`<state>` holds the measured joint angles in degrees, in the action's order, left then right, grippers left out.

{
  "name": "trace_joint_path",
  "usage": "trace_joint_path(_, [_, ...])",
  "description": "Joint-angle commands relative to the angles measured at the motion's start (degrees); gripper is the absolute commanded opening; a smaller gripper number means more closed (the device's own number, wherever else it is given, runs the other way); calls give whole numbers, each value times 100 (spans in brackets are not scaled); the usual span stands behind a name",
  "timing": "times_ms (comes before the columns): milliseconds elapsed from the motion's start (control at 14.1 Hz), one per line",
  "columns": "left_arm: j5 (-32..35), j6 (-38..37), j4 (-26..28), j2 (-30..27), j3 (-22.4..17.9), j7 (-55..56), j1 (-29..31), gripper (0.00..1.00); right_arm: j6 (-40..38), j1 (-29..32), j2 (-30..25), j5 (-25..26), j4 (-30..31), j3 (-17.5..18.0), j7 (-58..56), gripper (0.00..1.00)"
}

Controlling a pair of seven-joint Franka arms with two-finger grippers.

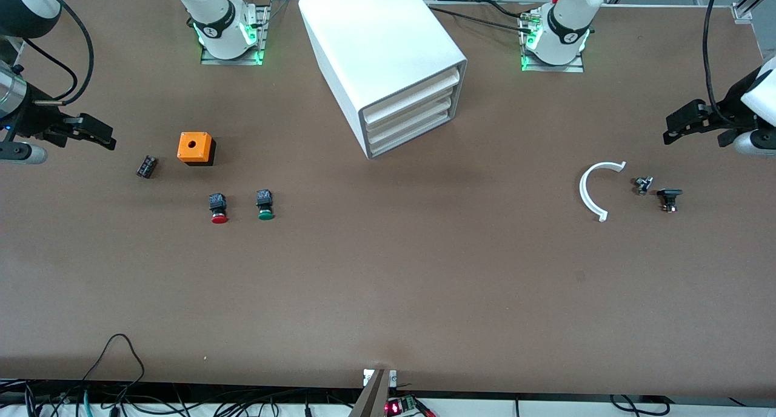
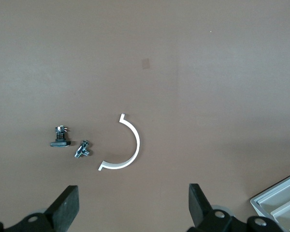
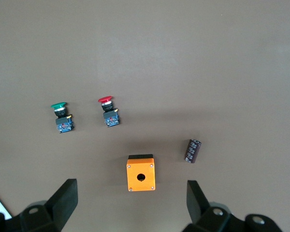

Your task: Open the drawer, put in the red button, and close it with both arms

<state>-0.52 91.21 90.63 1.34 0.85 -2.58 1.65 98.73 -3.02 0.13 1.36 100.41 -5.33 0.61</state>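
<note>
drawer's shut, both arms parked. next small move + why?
Probably bring the left end effector to the front of the drawer: it sits closed in the cabinet, and both end effectors are open and empty. The right end effector hangs near the red button, so it suits the pick afterwards.
</note>
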Motion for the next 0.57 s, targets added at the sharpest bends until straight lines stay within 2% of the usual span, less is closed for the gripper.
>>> trace_joint_path(0, [79,45,33,-36,11,-242,37,100,33,12,-92,-57,58,14,-35,100])
trace_joint_path(497, [44,2,-177,130,20,-278,72,100,41,12,-92,-57,58,14,-35,100])
